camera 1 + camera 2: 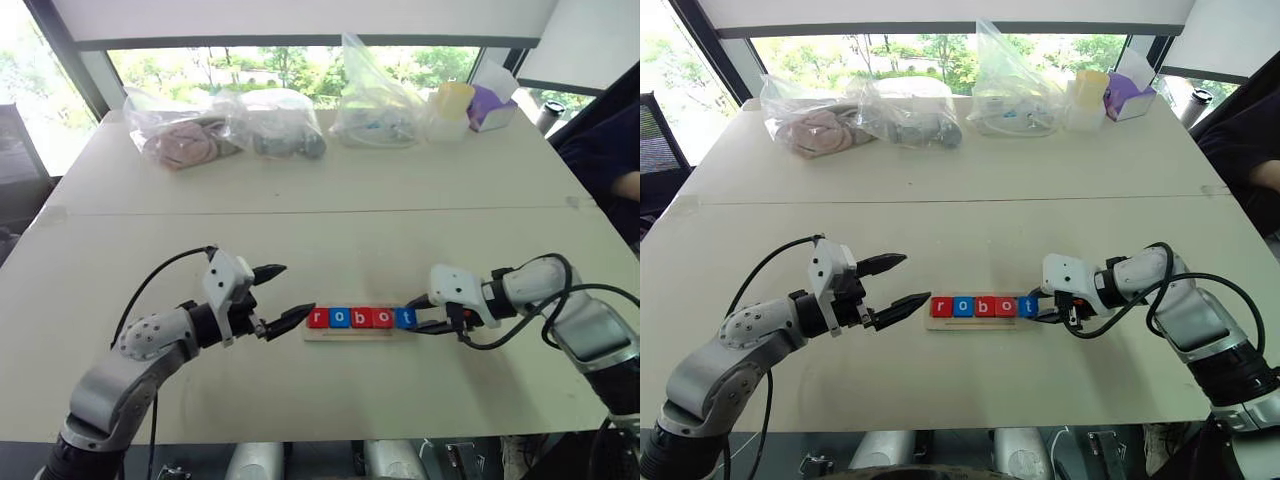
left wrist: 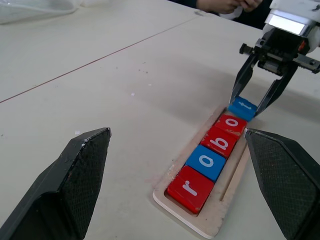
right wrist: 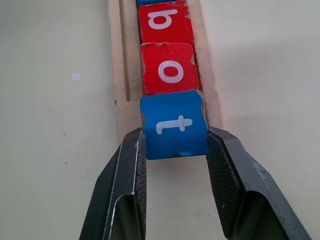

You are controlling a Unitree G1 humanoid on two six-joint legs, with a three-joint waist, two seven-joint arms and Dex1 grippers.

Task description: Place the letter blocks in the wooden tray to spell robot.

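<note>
The wooden tray [image 1: 350, 334] lies across the table's middle. Its letter blocks read r [image 1: 318, 318], o [image 1: 340, 318], b [image 1: 362, 318], o [image 1: 383, 318], t [image 1: 405, 318]. My right gripper [image 1: 418, 323] comes in from the right and is shut on the blue t block [image 3: 174, 125], one finger [image 3: 131, 175] on each side. That block touches the red o [image 3: 170, 70] at the tray's right end. My left gripper [image 1: 298, 290] is open just left of the tray, holding nothing, its lower fingertip close to the red r [image 2: 190, 187].
Clear plastic bags [image 1: 215, 128] with soft items line the table's far edge, along with a yellow-lidded container [image 1: 450, 108] and a purple tissue box [image 1: 492, 105]. A person's dark sleeve [image 1: 600, 150] shows at the far right. A seam [image 1: 300, 211] crosses the tabletop.
</note>
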